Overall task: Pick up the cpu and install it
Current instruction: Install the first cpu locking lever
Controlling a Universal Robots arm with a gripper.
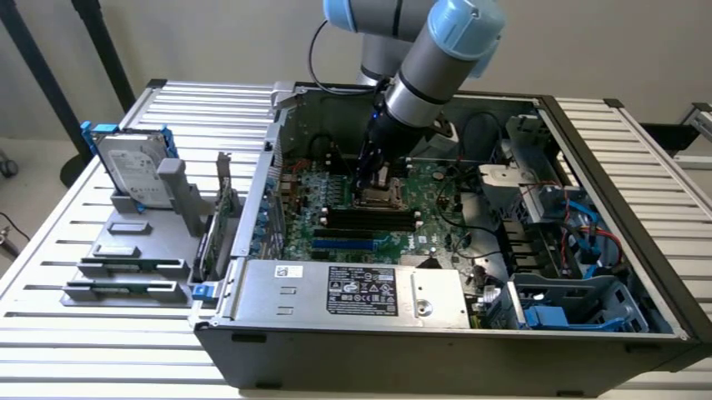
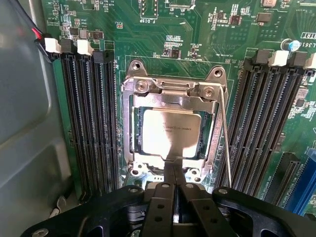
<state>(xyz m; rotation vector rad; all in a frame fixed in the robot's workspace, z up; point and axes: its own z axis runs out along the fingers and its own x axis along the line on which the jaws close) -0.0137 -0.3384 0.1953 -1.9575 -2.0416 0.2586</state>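
**Q:** Where is the cpu?

**A:** The cpu (image 2: 170, 132) lies flat in the socket (image 2: 173, 91) on the board (image 2: 197, 29), with its metal top facing up. The socket's steel frame surrounds it on all sides. A thin wire lever (image 2: 226, 143) runs along one side of that frame. Banks of memory slots (image 2: 91, 123) flank the socket on both sides.

**Q:** What is the state of the tool?

**A:** The tool (image 2: 174, 165) has its two fingers pressed together, with no gap between them. The tips meet at one edge of the cpu. Whether they touch it cannot be told.

**Q:** Where does the arm stand in the exterior view?

**A:** The arm (image 1: 428, 75) enters the open case (image 1: 445, 333) from 12 o'clock. The tool points down at the middle of the board.

**Q:** What else is nearby?

**A:** The case lies on its side on the slatted worktop (image 1: 45, 275). The power supply (image 1: 345, 290) sits at 6 o'clock from the socket, inside the case. A drive (image 1: 132, 171) in a blue frame stands upright at 9 o'clock from the case, on the exterior view's left. It is well apart from the tool.
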